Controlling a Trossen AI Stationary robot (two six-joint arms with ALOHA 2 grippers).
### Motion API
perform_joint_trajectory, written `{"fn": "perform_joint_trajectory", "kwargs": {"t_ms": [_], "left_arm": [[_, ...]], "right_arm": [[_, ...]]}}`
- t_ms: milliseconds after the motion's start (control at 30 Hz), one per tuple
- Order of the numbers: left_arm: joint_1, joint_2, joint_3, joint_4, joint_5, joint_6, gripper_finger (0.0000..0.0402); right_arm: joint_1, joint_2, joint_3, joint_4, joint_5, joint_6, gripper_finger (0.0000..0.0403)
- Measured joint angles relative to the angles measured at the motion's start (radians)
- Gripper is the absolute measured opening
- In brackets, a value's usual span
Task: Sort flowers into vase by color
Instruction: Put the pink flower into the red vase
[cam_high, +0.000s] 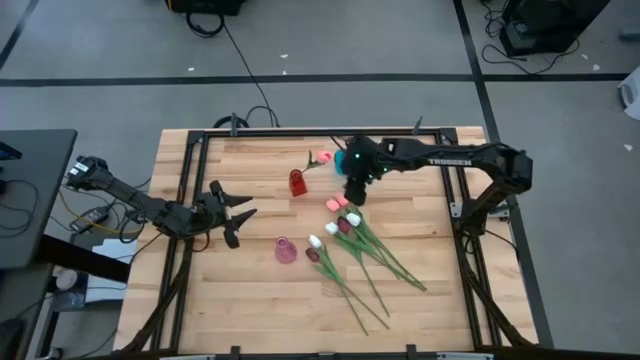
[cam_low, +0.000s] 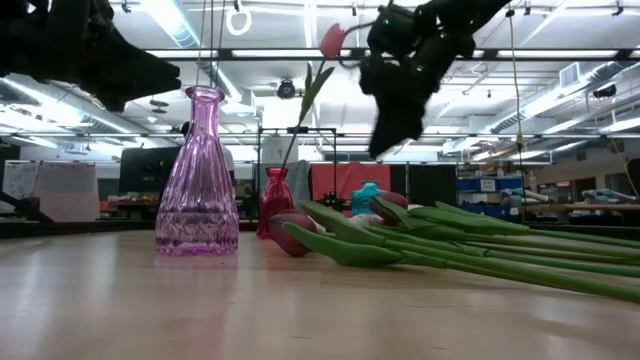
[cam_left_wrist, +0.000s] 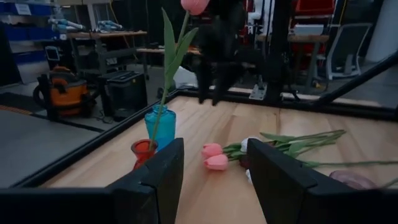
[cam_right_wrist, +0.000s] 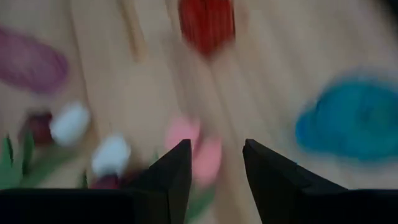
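Several tulips (cam_high: 360, 250) lie in a heap on the table, heads toward the vases; two pink heads (cam_right_wrist: 186, 140) sit nearest. One pink tulip (cam_left_wrist: 196, 5) stands with its stem in the red vase. The blue vase and the pink vase (cam_high: 286, 250) stand without flowers. My right gripper (cam_right_wrist: 216, 168) hangs open above the two pink heads, pointing down, clear of them. My left gripper (cam_high: 243, 210) waits open, left of the vases, and touches nothing.
The black metal frame (cam_high: 190, 200) runs around the wooden table top. Bare wood lies toward the near edge, in front of the pink vase and the tulip stems. The three vases stand close together by the flower heads.
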Motion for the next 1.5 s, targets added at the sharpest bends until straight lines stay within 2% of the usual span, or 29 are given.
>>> {"fn": "perform_joint_trajectory", "kwargs": {"t_ms": [100, 367, 667, 800, 867, 1067, 1267, 1367, 1500], "left_arm": [[0.000, -0.019, 0.028, -0.064, 0.000, 0.000, 0.0182], [-0.001, -0.030, 0.048, -0.125, 0.006, -0.006, 0.0182], [-0.001, -0.030, 0.048, -0.154, 0.006, -0.029, 0.0182], [-0.001, -0.030, 0.048, -0.158, 0.006, -0.029, 0.0182], [-0.001, -0.030, 0.048, -0.159, 0.006, -0.029, 0.0182], [-0.001, -0.030, 0.048, -0.159, 0.006, -0.029, 0.0182], [-0.001, -0.030, 0.048, -0.160, 0.005, -0.029, 0.0182], [-0.001, -0.030, 0.048, -0.160, 0.005, -0.029, 0.0182], [-0.001, -0.030, 0.048, -0.160, 0.005, -0.030, 0.0182]], "right_arm": [[0.016, 0.024, -0.004, -0.121, 0.020, 0.067, 0.0156], [0.083, 0.094, -0.060, -0.244, 0.015, 0.139, 0.0135], [0.162, 0.146, -0.087, -0.207, -0.101, 0.222, 0.0124], [0.212, 0.172, -0.085, -0.148, -0.116, 0.277, 0.0124], [0.230, 0.171, -0.076, -0.151, -0.106, 0.304, 0.0124], [0.253, 0.166, -0.060, -0.245, 0.031, 0.324, 0.0143], [0.248, 0.168, -0.062, -0.222, 0.036, 0.328, 0.0180], [0.247, 0.169, -0.088, -0.142, 0.028, 0.312, 0.0181], [0.234, 0.169, -0.095, -0.165, 0.075, 0.310, 0.0170]]}}
